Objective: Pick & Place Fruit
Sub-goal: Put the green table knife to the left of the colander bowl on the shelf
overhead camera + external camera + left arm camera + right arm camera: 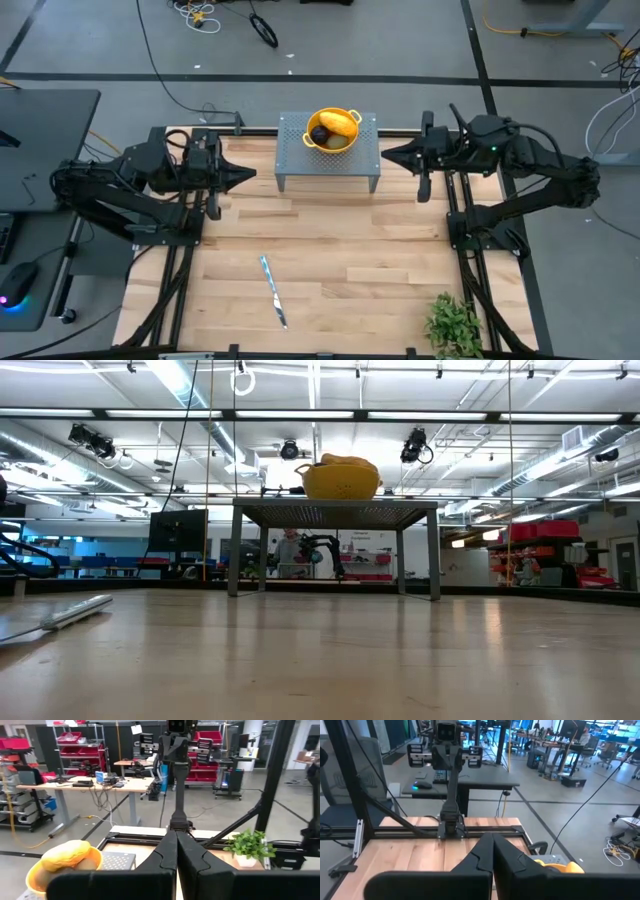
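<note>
The wooden table [330, 260] carries a small grey stand [328, 160] at its far edge, and on that stand sits a yellow bowl [334, 131] holding the fruit [338, 124]: a yellow-orange oblong piece on top, a dark round one beside it, something greenish underneath. No loose fruit shows on the boards, but the work is not finished. The left gripper [248, 173] and right gripper [388, 154] hang on either side of the stand, jaws together and empty. A knife [273, 291] and a plant [455, 323] lie near the front edge.
</note>
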Controlling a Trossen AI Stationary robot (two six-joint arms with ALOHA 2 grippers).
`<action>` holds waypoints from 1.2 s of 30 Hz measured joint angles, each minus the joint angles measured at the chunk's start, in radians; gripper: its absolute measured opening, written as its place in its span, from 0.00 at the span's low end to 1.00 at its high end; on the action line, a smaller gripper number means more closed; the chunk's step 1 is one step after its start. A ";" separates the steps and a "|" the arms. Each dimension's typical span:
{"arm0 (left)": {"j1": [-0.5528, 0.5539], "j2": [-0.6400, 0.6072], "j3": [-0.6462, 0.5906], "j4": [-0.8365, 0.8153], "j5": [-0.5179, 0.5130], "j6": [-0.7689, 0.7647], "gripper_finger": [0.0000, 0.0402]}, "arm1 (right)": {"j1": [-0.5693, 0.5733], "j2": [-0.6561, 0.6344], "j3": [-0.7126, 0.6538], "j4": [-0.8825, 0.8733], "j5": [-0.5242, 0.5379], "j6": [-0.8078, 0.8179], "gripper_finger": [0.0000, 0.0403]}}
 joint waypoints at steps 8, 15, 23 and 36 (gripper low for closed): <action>0.000 0.041 0.000 0.002 0.082 -0.034 0.00 | 0.005 0.000 0.000 -0.007 0.008 0.000 0.00; 0.000 0.124 0.000 0.042 0.207 -0.048 0.00 | 0.005 0.000 0.000 -0.006 0.035 -0.001 0.00; 0.000 0.191 0.000 0.094 0.266 -0.058 0.00 | 0.005 0.000 0.000 -0.006 0.035 -0.001 0.00; -0.059 0.194 0.000 0.083 0.361 -0.114 0.00 | 0.005 0.000 0.000 -0.006 0.035 -0.001 0.00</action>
